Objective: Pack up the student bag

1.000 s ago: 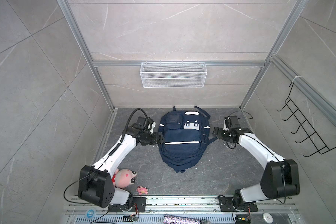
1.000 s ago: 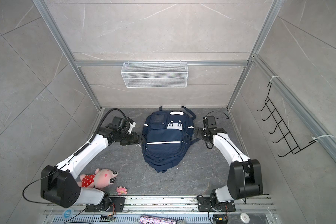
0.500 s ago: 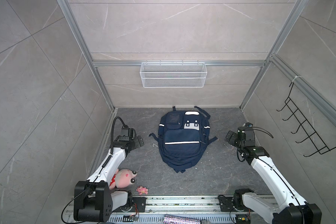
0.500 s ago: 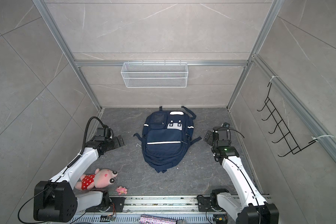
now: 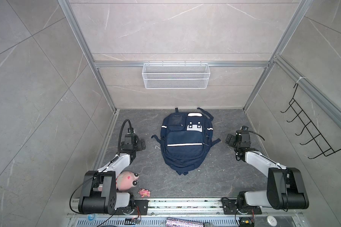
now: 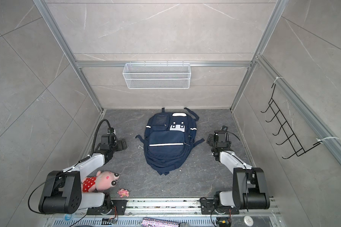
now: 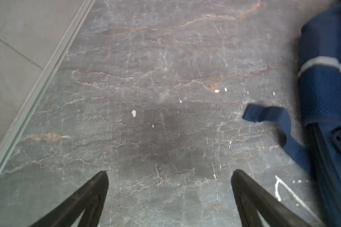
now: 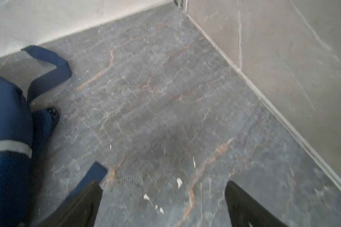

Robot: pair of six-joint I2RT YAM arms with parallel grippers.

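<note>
BAG: your large navy-blue fabric student bag [image 5: 182,145] lies flat, front up, near the back edge of the dark stone-look tabletop [image 5: 215,176] | TOOLS: left gripper [image 7: 169,173] and right gripper [image 8: 163,182] gape wide and empty, 1 each side, clear of it | HANDLING: likely soft, floppy; take a side strap [image 7: 264,115].

Links: my left arm [image 5: 120,162] and right arm [image 5: 261,161] wear white shells between black joints.
Elbows: large black rounded housings [image 5: 98,189], dotted with small screw holes.
Cabling: a thick black hose [image 5: 120,129] arches on my left; a thin black wire [image 5: 257,134] on my right.
Left gripper [image 7: 169,175]: two black tapering fingers [image 7: 83,198].
Right gripper [image 8: 163,184]: the same black pair.
Bases: black plates [image 5: 144,205], thin red leads beside them.
</note>
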